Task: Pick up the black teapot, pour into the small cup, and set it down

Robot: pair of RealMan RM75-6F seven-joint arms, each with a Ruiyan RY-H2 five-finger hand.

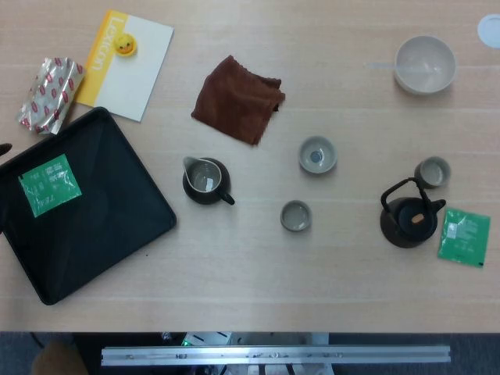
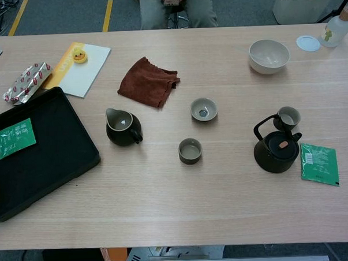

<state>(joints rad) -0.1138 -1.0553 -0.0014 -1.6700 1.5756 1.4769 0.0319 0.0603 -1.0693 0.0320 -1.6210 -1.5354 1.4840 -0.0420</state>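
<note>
The black teapot (image 1: 408, 219) (image 2: 275, 150) stands upright on the table at the right, its bail handle raised and its lid on. A small grey cup (image 1: 432, 172) (image 2: 288, 117) sits just behind it, close to its spout. Two more small cups stand near the middle: one lower (image 1: 296, 216) (image 2: 190, 150) and one wider, further back (image 1: 317, 154) (image 2: 204, 109). Only a bit of the left hand shows at the left edge of the head view, and neither hand shows in the chest view.
A dark pitcher (image 1: 206, 181) (image 2: 123, 127) stands left of centre. A black tray (image 1: 101, 226) (image 2: 54, 159) holding a green packet fills the left. Another green packet (image 1: 464, 236) (image 2: 319, 163) lies right of the teapot. A brown cloth (image 1: 237, 98), white bowl (image 1: 424, 65) and booklet (image 1: 125, 66) lie at the back.
</note>
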